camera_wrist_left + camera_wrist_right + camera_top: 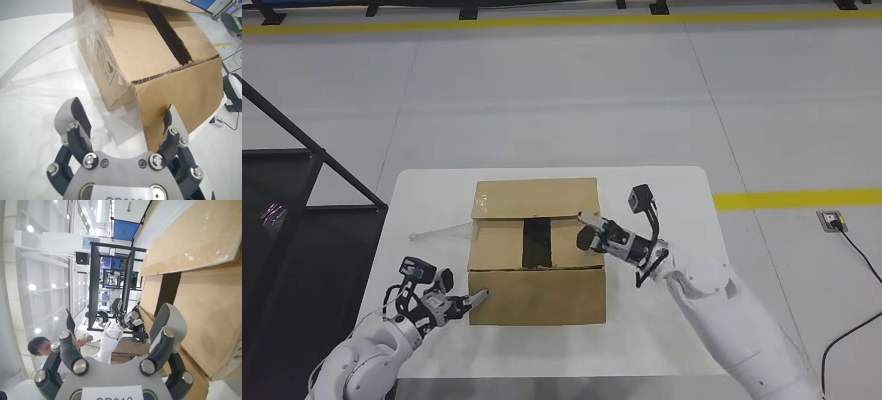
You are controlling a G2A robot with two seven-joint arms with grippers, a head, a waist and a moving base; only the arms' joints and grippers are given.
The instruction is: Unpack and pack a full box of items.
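Cardboard box (537, 250) at the middle of a white table (662, 190), its clear tape strip (437, 233) peeled loose and trailing. A dark gap splits the top flaps. Unpacking looks barely begun, with nothing out yet. The left gripper (122, 108), jaws wide, sits at a near corner. The right gripper (117, 309), also wide, is at the flaps. Handling pictograms (105, 62) mark one side; any wording seems too small to read.

A white table (432, 200) carries a cardboard box (537, 290) and clear tape strip (442, 233).
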